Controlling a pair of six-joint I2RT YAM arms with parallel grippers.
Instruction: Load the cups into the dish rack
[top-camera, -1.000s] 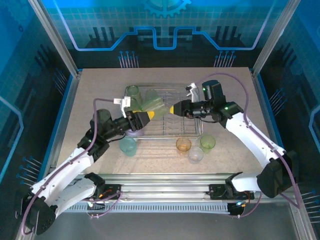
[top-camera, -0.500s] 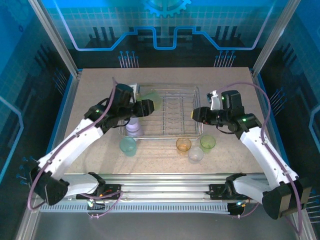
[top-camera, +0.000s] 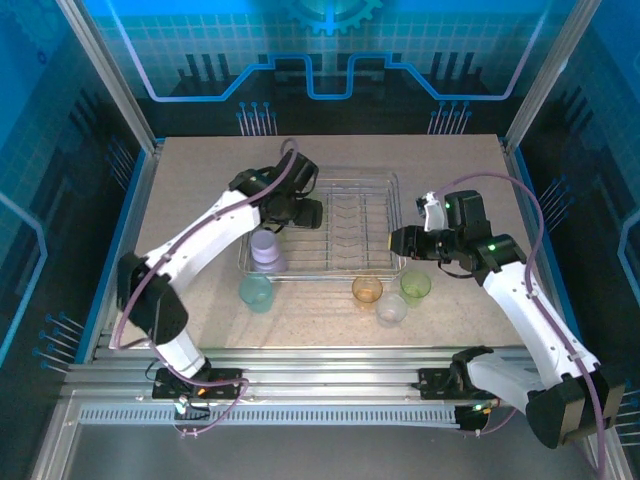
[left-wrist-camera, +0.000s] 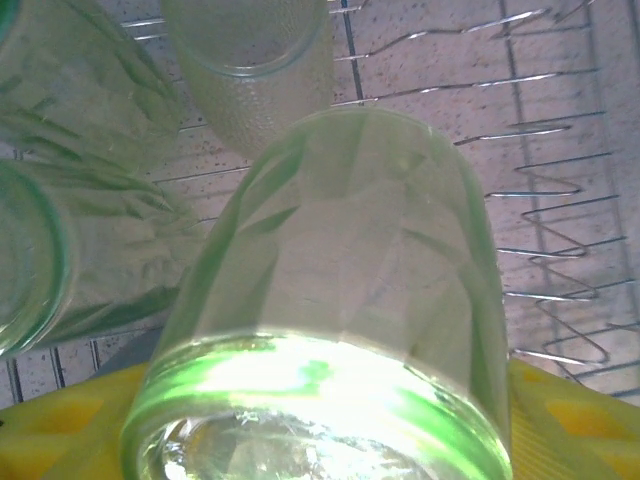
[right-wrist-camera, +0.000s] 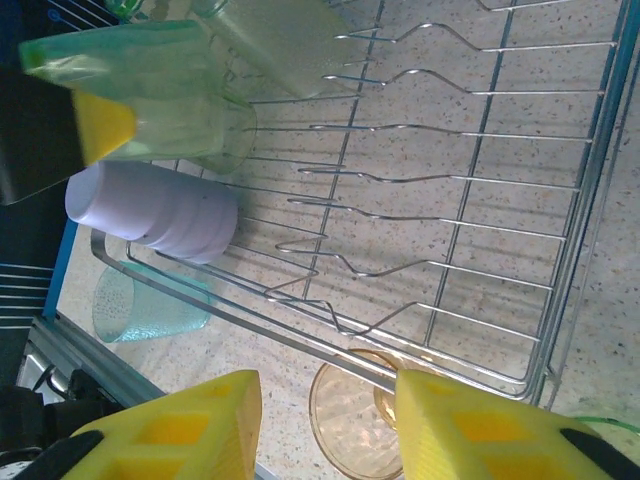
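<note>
Four cups stand on the speckled tabletop (top-camera: 180, 200) outside the dish rack (top-camera: 375, 200). Blue-lit panels wall the cell, with aluminium posts at its corners.

Left to right:
- Teal cup (top-camera: 256, 292) sits on the table, just before the rack's near-left corner.
- Lilac cup (top-camera: 265, 247) sits inside that corner.
- Left gripper (top-camera: 303, 213) hangs over the rack's left end, clamped on a green cup (left-wrist-camera: 340, 280). Other green cups (left-wrist-camera: 60, 250) lie in the rack below it.
- Amber cup (top-camera: 367, 290), clear cup (top-camera: 391, 310) and green tumbler (top-camera: 415, 286) cluster near the rack's near-right corner.
- Right gripper (top-camera: 395, 242) hovers at the rack's right rim, jaws apart, gripping nothing.

Edges: blue side rails bound the table. Widest open tabletop lies left and right of the rack.
</note>
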